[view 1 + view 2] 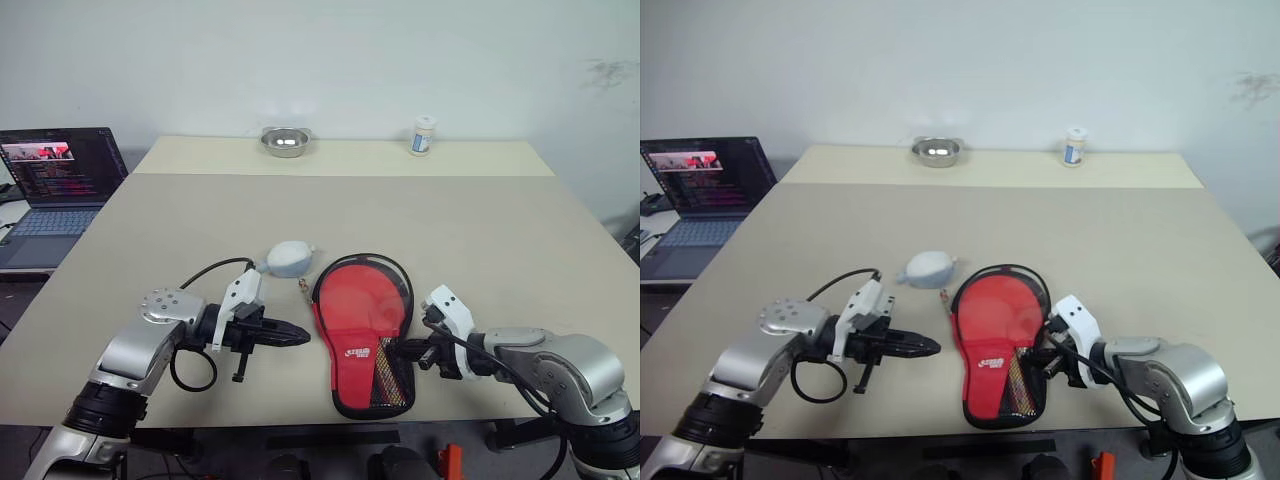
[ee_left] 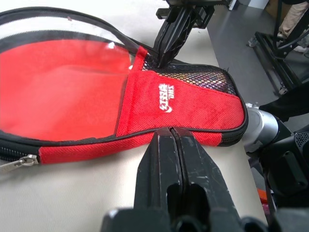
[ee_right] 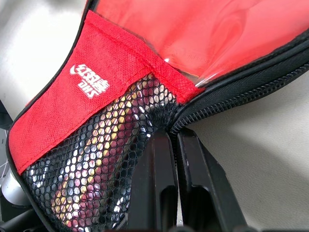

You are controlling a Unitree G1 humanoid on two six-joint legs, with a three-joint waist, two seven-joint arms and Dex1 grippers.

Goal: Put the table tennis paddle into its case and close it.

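The red, paddle-shaped fabric case (image 1: 365, 335) with mesh pocket lay flat on the beige surface (image 1: 470, 240), near its front edge. The closed right end effector (image 1: 397, 350) pinched its zipper edge; the left end effector (image 1: 296, 337), empty, was closed beside it.

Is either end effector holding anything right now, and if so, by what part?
The right end effector is shut on the case, pinching its zipper edge beside the mesh pocket. The left end effector is shut on nothing, just short of the case.
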